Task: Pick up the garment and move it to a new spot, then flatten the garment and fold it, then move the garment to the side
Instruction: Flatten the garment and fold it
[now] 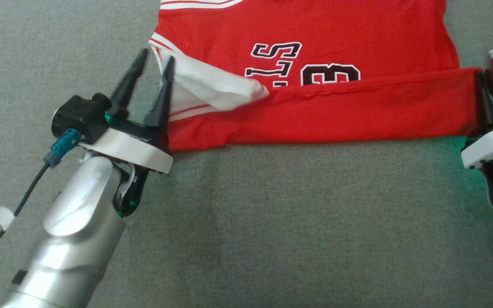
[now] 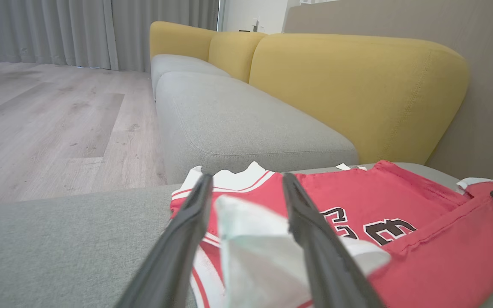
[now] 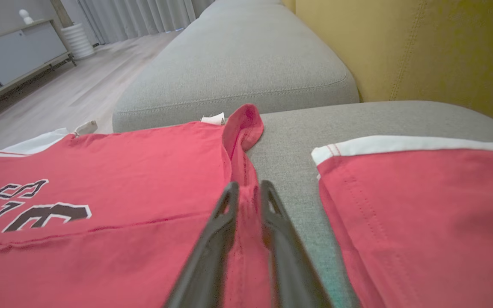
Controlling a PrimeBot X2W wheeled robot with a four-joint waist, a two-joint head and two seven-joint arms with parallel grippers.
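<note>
While the red garment (image 1: 315, 107) lay spread on the grey sofa cushion (image 1: 272, 222), the left gripper (image 1: 157, 55) stood with fingers apart at its white-trimmed left edge; the right gripper (image 3: 248, 186) apparently pinched its right-hand fold.

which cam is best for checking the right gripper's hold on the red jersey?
Right wrist view: the right gripper has its jaws nearly together on a raised fold of the red jersey. Head view crops it at the right edge. Left wrist view has one dark tip at its right edge.
</note>
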